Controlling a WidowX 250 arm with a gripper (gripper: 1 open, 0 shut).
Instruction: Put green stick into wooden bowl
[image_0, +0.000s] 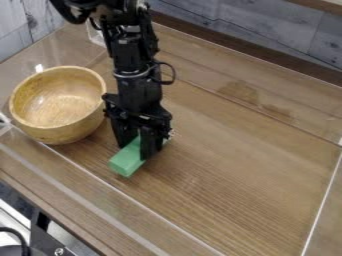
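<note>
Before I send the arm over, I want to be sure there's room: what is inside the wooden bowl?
Nothing shows inside the wooden bowl: the visible interior is bare wood. The part of its floor tucked behind the near wall can't be seen.

Upper end of green stick (128, 161) hidden behind gripper (138, 138). Fingertips dark, blurred together; contact with stick seems likely, hard to tell. Arm (127, 40) cut off by top edge. Black cable (14, 240), lower left, cut off by left edge.
</note>
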